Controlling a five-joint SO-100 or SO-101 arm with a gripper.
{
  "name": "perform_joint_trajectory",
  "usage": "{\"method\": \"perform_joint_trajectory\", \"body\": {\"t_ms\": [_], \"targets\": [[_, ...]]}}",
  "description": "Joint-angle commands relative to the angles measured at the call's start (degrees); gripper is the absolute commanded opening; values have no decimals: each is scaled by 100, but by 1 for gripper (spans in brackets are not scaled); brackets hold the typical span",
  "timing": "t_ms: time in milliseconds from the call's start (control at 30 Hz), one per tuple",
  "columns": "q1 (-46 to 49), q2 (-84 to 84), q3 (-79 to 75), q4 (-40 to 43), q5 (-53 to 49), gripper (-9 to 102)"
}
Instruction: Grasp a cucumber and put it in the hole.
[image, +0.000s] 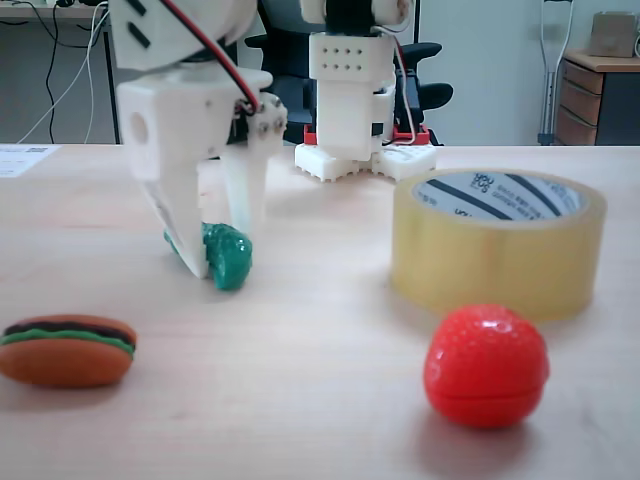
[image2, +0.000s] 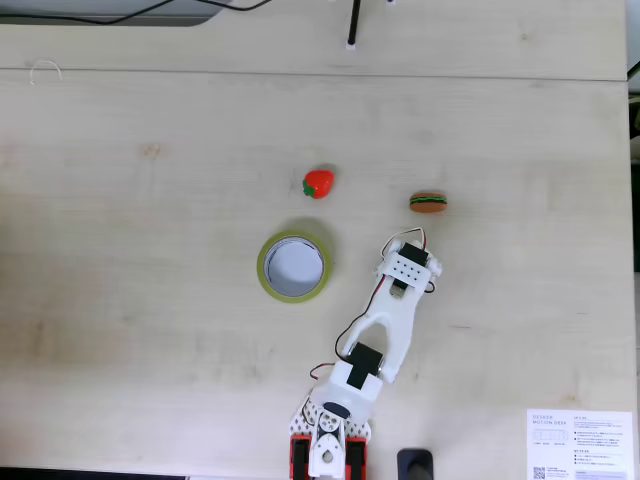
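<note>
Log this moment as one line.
pincer: around small glossy dark-green toy cucumber, at table | yellowish tape roll's hole: empty | stage: grasping

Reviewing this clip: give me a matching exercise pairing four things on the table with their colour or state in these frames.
Things:
1. cucumber
2. tape roll
3. strawberry toy
4. hotdog toy

States:
A. red, in front of the roll in the low fixed view
B. between the fingers of the gripper
C. yellowish, lying flat, hole facing up
D. brown with a green stripe, lying apart

Pairs: 1-B, 2-C, 3-A, 4-D
</note>
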Motion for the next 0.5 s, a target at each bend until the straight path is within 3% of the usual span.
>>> {"method": "perform_joint_trajectory", "body": {"t_ms": [0,467], "targets": [[35,290,-88,141,44,3],[35,1934,-53,686,378,1]]}}
